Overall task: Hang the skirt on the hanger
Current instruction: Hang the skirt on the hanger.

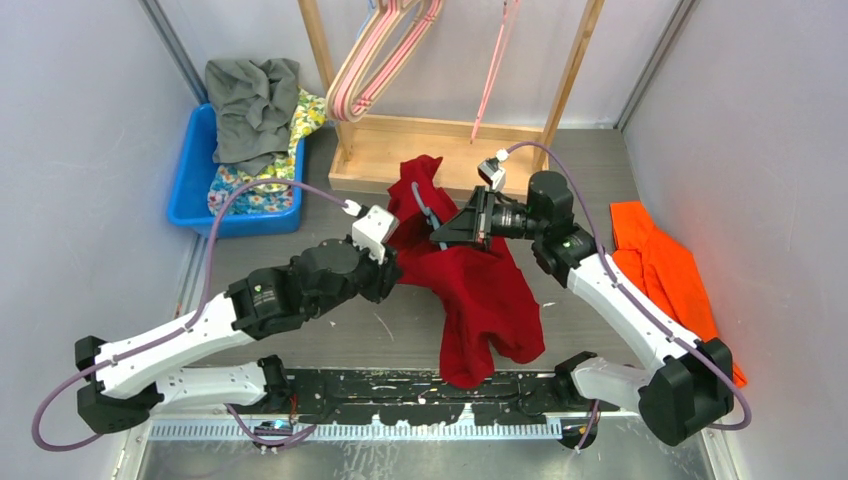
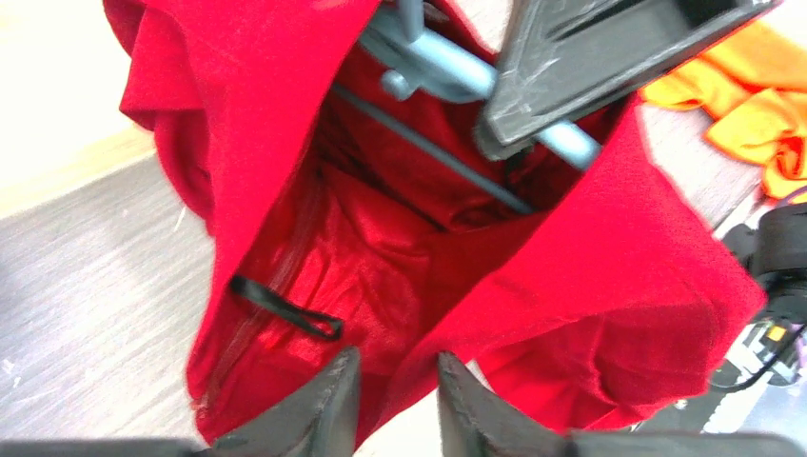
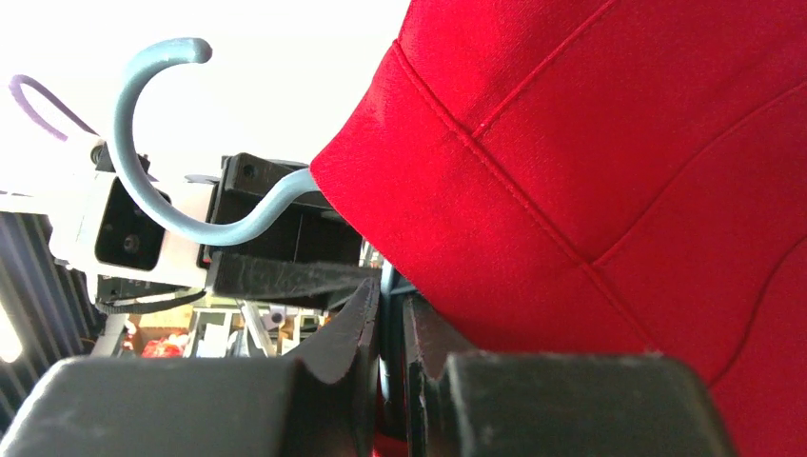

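The red skirt (image 1: pixel 480 290) hangs bunched between my two grippers above the table's middle. In the left wrist view its waist opening (image 2: pixel 381 238) gapes, showing the lining and a black loop (image 2: pixel 285 309). My left gripper (image 2: pixel 398 381) is partly open around a fold of the skirt's edge; it shows from above as the left gripper (image 1: pixel 392 268) at the cloth's left side. The blue-grey hanger (image 3: pixel 143 124) has its hook free and its bars (image 2: pixel 447 71) inside the skirt. My right gripper (image 3: pixel 392 314) is shut on the hanger's bar and sits at the skirt's top (image 1: pixel 450 232).
A wooden rack (image 1: pixel 440 150) stands at the back with pink hangers (image 1: pixel 375 60) on it. A blue bin (image 1: pixel 190 190) of clothes sits at the back left. An orange garment (image 1: pixel 665 265) lies on the right, by the right arm.
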Available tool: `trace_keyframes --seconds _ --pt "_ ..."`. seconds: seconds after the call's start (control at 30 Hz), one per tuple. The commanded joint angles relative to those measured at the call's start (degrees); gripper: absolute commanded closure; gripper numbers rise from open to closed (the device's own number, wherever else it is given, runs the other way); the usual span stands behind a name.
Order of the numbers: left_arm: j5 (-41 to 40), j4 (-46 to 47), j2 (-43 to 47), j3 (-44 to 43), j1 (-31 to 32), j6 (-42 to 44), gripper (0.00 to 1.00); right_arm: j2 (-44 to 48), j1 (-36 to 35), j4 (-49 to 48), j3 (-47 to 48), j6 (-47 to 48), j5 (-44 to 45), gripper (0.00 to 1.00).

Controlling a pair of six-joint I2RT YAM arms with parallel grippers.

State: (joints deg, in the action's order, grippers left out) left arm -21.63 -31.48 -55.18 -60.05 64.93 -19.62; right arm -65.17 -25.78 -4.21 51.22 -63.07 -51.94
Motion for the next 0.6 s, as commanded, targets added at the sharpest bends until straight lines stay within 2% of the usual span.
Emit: trace_keyframes --seconds 0.0,0.1,0.17,0.5,0.53,0.57 --pt "7.8 3.1 -0.3 -5.1 -0.4 5.0 0.55 3.0 2.1 -4.7 5.0 -1.6 -4.7 0.99" --pt "11.9 4.0 -1.1 -6.3 -0.6 6.9 0.4 2.7 3.0 -5.2 5.0 -2.2 -5.4 0.99" --pt "13.9 4.4 -2.4 -7.0 -1.2 8.1 0.35 2.4 3.3 -6.9 4.6 -3.5 -5.9 0.99" --pt "24.8 6.4 -11.4 -11.0 -7.5 11.3 0.33 2.6 4.6 -9.7 4.7 -6.4 -7.9 0.99" --pt "25.5 6.6 -12.0 -11.3 -7.7 11.3 0.35 2.7 4.9 -9.8 4.8 -6.5 -8.2 0.99" --pt "26.1 6.8 -12.4 -11.5 -8.0 11.5 0.4 2.9 5.2 -9.7 4.9 -6.6 -8.4 0.99"
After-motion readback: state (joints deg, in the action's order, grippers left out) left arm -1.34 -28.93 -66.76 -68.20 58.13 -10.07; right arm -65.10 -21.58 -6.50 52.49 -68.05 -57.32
